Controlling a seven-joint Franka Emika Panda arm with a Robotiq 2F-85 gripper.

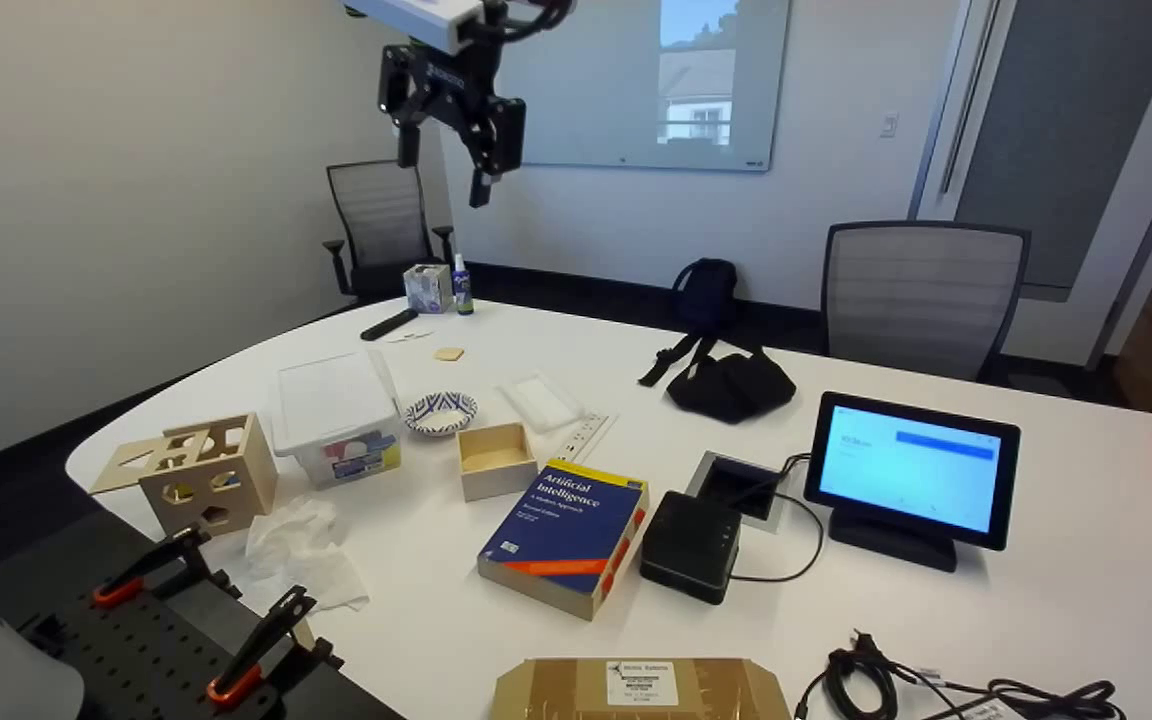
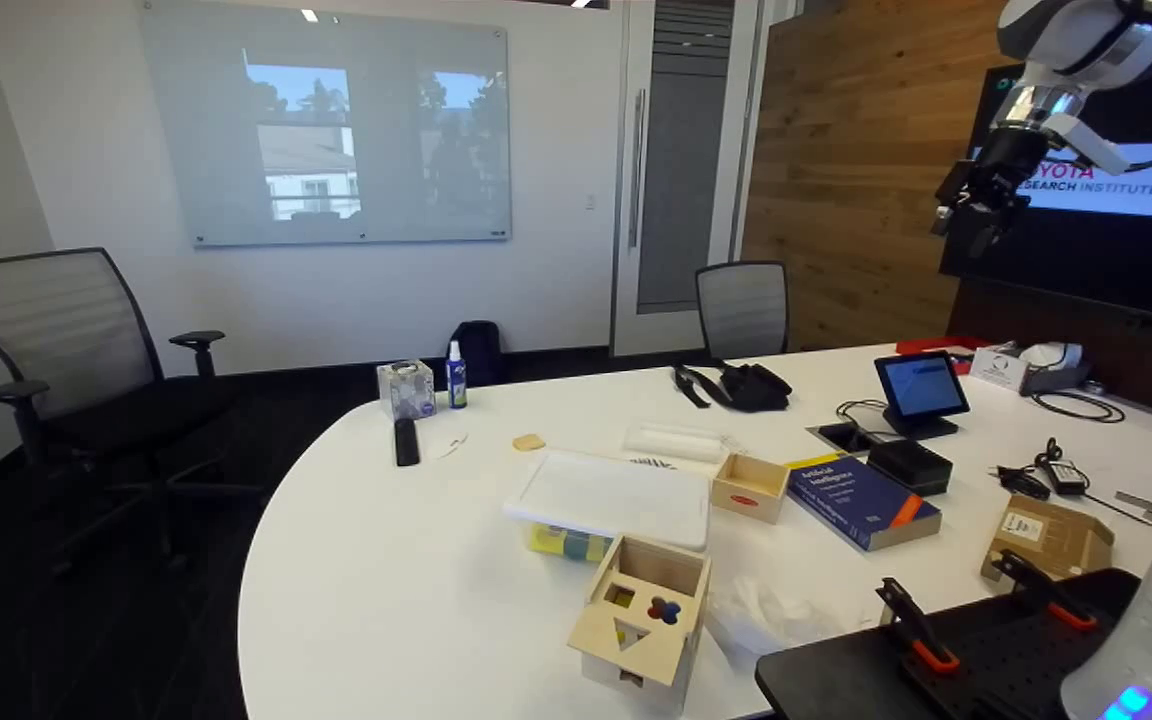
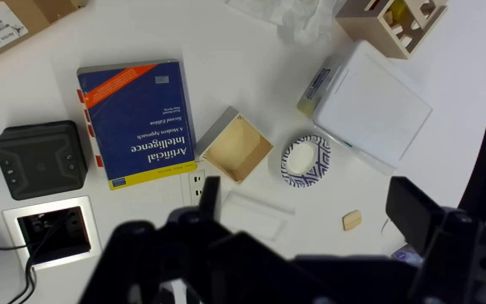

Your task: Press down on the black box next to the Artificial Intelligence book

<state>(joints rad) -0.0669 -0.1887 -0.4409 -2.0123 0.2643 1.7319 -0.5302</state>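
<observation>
The black box is squarish and low, with a cable at one side. It lies on the white table right beside the Artificial Intelligence book, in both exterior views (image 1: 691,545) (image 2: 909,466) and in the wrist view (image 3: 40,159). The Artificial Intelligence book is thick and dark blue with a yellow edge and an orange band, lying flat (image 1: 568,525) (image 2: 861,495) (image 3: 137,122). My gripper (image 1: 444,168) is open and empty, high above the table in both exterior views (image 2: 963,230). In the wrist view its fingers (image 3: 304,185) stand wide apart; box and book are left of them.
A cable well (image 3: 53,231) and a tablet on a stand (image 1: 911,470) are near the box. A wooden tray (image 1: 496,462), patterned bowl (image 1: 441,413), lidded plastic bin (image 1: 336,410) and wooden shape sorter (image 1: 211,475) stand past the book. A cardboard box (image 1: 641,690) lies in front.
</observation>
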